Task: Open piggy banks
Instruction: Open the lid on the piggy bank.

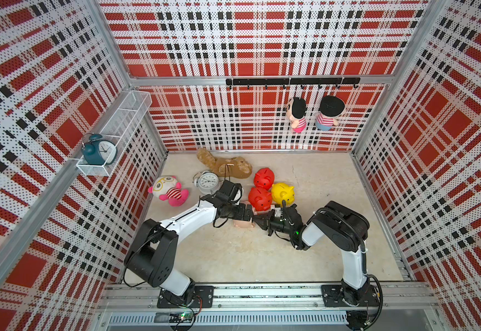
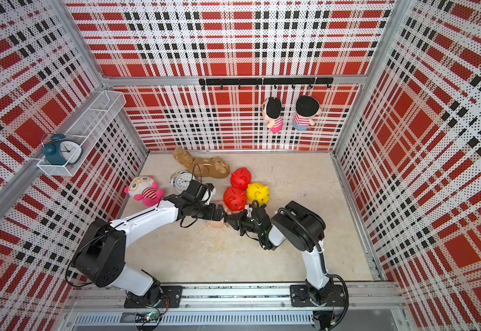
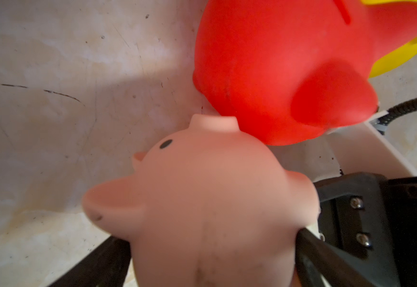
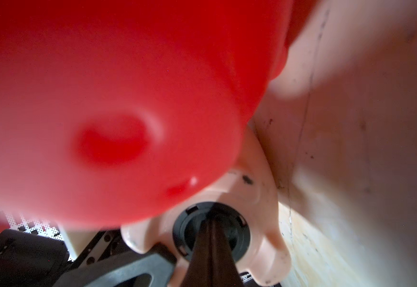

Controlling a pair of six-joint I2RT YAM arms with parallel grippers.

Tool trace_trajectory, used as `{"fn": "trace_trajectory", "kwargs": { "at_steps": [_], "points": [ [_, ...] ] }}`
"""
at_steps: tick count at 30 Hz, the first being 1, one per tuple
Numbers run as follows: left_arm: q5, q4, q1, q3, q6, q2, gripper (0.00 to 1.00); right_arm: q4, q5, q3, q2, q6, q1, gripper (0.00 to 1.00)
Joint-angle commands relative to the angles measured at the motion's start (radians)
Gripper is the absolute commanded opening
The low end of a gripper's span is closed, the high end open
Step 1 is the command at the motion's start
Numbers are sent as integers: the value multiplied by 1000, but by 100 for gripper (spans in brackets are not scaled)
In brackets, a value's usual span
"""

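Step in hand: plug removal. The left gripper (image 3: 202, 258) clamps the pink piggy bank (image 3: 210, 198), belly sideways, just beside the red piggy bank (image 3: 277, 69). The right gripper (image 4: 211, 238), closed, sits tip-first in the black plug (image 4: 232, 231). The next move probably requires twisting, then pulling.

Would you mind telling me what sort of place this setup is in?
Probably a staged robot test cell, not a real room: plaid perforated panels on aluminium framing, two arms bolted to a front rail, and plush dolls hanging from a hook rail.
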Motion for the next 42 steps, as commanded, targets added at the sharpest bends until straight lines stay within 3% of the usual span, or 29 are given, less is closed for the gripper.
{"fn": "trace_trajectory", "kwargs": {
  "at_steps": [1,6,13,30,42],
  "points": [
    [128,-6,-6,-45,5,29,98,122,-16,51,30,-60,14,0],
    [144,-14,38,-31,15,23,98,135,-36,62,44,-215,2,0],
    [127,-65,49,-1,43,39,98,16,-44,98,15,-385,-2,0],
    [114,-114,86,46,72,67,98,-411,-48,199,-108,-740,-23,0],
    [60,-133,105,63,83,96,98,-361,-90,157,-136,-640,-67,0]
  ]
}}
